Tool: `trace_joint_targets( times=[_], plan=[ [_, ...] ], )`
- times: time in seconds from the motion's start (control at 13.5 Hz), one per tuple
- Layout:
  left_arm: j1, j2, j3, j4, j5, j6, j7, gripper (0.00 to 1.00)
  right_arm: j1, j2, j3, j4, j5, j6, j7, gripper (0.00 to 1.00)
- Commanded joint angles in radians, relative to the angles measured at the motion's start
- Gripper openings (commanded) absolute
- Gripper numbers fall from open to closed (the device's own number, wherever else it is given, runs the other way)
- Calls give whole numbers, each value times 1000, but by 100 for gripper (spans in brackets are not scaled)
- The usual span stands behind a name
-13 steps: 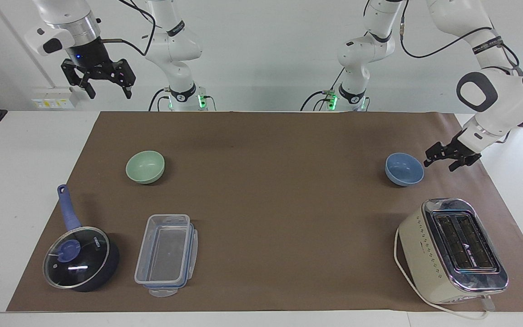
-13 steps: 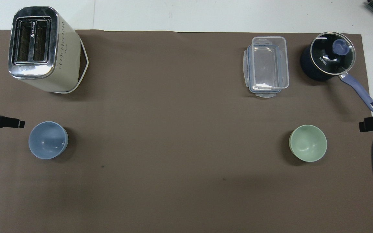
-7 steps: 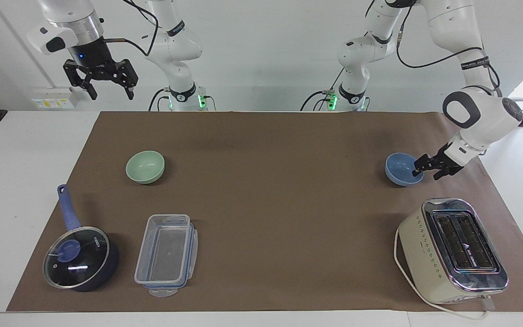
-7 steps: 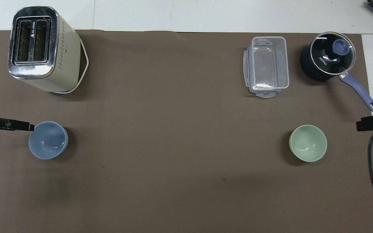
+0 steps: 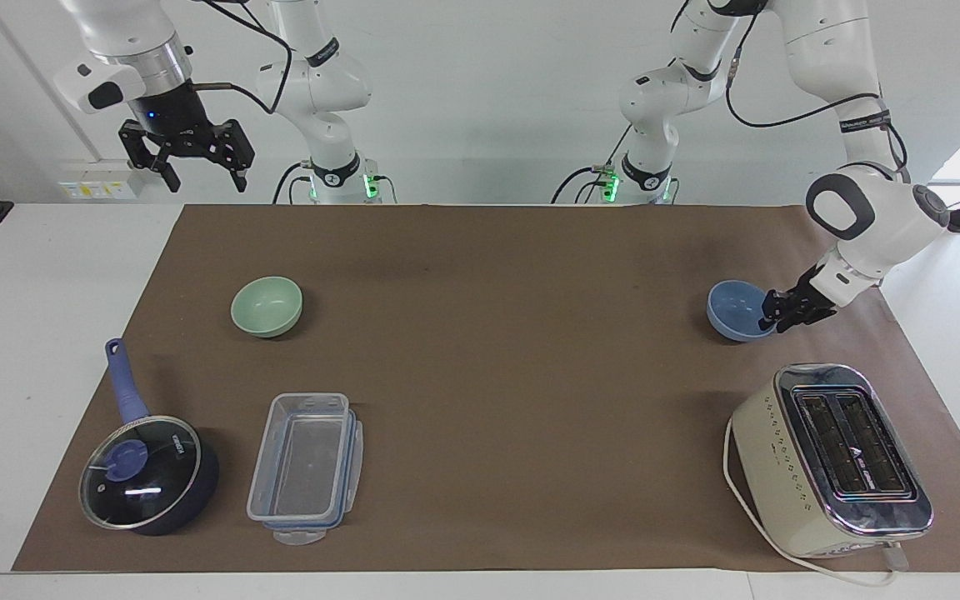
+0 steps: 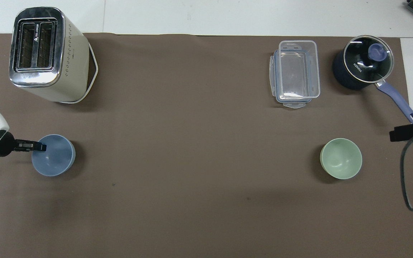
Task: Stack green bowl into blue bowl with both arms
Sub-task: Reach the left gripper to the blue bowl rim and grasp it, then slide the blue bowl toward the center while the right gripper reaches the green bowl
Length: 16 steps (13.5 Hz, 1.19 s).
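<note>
Blue bowl (image 5: 739,310) rim sits between left hand's (image 5: 774,313) fingers.

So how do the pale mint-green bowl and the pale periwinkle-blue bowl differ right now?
The pale mint-green bowl sits toward the right arm's end of the table; the pale periwinkle-blue bowl sits toward the left arm's end. The left gripper is at the blue bowl's rim, while the green bowl has nothing at it: the right gripper hangs open, well above the table. Both are upright, empty, and look the same size.

left gripper (image 5: 773,314) at blue bowl (image 5: 738,310) rim | right gripper (image 5: 197,171) raised
</note>
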State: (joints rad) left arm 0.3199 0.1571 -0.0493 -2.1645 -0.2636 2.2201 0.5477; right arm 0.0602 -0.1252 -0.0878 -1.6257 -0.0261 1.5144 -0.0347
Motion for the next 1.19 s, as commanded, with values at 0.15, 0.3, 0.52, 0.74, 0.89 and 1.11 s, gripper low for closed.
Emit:
trace_joint_targets(
  times=[0.15, 0.3, 0.52, 0.74, 0.89, 1.11],
  plan=[
    [8, -62, -9, -20, -23, -75, 23, 0, -8, -17, 0, -26, 3, 26, -30, 100],
    [-5, -89, -11, -20, -23, -85, 8, 0, -8, -17, 0, -26, 3, 27, -30, 100],
    [-102, -134, -12, -21, -22, -96, -84, 0, -8, -17, 0, -26, 3, 26, -30, 100],
    [-226, -154, -12, -21, -19, -88, -224, 0, -8, -17, 0, -26, 3, 27, -30, 100],
    [-318, -149, -12, -20, -8, -62, -322, 0, -8, -17, 0, -26, 3, 26, -30, 100],
    [-496, -146, -14, -17, -8, -20, -533, 0, -10, -17, 0, -29, 3, 26, -31, 100]
  ],
)
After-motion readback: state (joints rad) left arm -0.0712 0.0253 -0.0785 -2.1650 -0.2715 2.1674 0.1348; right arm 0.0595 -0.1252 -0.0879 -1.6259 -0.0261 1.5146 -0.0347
